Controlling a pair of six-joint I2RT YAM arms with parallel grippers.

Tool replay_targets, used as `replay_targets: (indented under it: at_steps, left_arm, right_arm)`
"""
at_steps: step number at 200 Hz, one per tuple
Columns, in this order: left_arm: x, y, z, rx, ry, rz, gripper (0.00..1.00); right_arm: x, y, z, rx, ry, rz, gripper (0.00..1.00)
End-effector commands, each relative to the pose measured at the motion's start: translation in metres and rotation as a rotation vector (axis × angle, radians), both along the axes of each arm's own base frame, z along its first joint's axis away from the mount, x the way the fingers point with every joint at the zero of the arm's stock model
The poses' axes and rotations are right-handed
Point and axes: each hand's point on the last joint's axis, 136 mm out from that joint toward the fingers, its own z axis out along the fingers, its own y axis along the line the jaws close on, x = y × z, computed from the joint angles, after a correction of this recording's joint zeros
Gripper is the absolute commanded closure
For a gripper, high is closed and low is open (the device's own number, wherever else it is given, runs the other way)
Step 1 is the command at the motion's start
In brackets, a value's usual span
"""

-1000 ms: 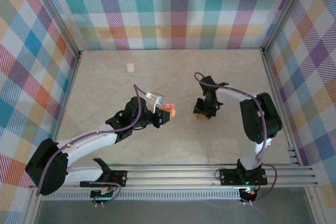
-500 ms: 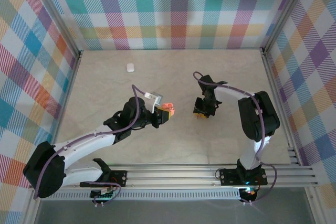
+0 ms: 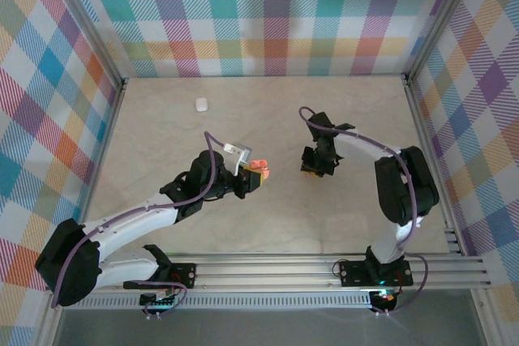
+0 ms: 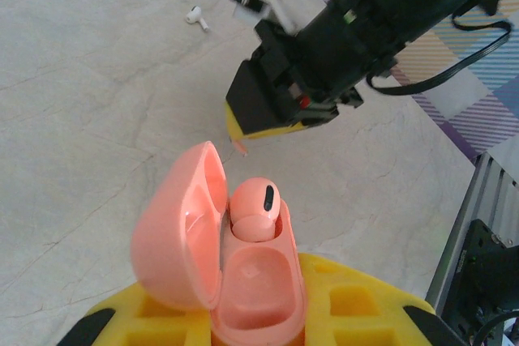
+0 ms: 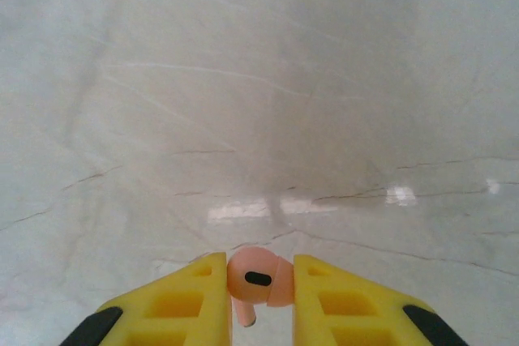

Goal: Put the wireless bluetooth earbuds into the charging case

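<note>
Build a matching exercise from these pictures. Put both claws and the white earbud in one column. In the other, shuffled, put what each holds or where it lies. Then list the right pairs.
Things:
1. left claw
2. right claw
3. white earbud

States:
A. lies loose on the table
B. grips the open pink case
C. pinches a pink earbud between its fingers

Pairs: 1-B; 2-C; 3-A

Right gripper (image 5: 254, 283) pinching pink earbud (image 5: 258, 273), above pale marble table (image 5: 243, 79)
</note>
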Motion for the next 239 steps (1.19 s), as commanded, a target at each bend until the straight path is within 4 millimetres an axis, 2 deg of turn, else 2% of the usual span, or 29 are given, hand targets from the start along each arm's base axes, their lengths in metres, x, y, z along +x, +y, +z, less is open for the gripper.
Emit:
replay_targets:
  at_steps: [1,69,115,143,201,219,239]
  left_arm:
    - [-0.005,-0.006,0.004,-0.003,-0.026,-0.042,1.0]
    - [-0.005,-0.02,0.022,-0.054,-0.086,-0.112,1.0]
    - [-0.003,-0.037,0.042,-0.094,-0.135,-0.183,1.0]
    - [-0.01,-0.049,0.063,-0.164,-0.18,-0.255,1.0]
    - [-0.028,-0.057,0.081,-0.221,-0.345,-0.324,1.0]
    - [-0.033,-0.058,0.087,-0.228,-0.4,-0.33,1.0]
    - [-0.027,-0.057,0.094,-0.233,-0.442,-0.294,1.0]
  right_arm:
    - [0.01,0.001,0.039,0.015,-0.121,0.027,0.79]
    - [0.004,0.021,0.139,0.146,-0.433,0.161,0.81]
    - [-0.016,0.043,0.207,0.223,-0.673,0.297,0.83]
    - [-0.034,0.058,0.245,0.28,-0.818,0.381,0.83]
    - [-0.063,0.083,0.285,0.416,-0.969,0.495,0.83]
    - [-0.07,0.089,0.29,0.434,-1.004,0.534,0.84]
    - [-0.074,0.089,0.291,0.454,-1.043,0.538,0.83]
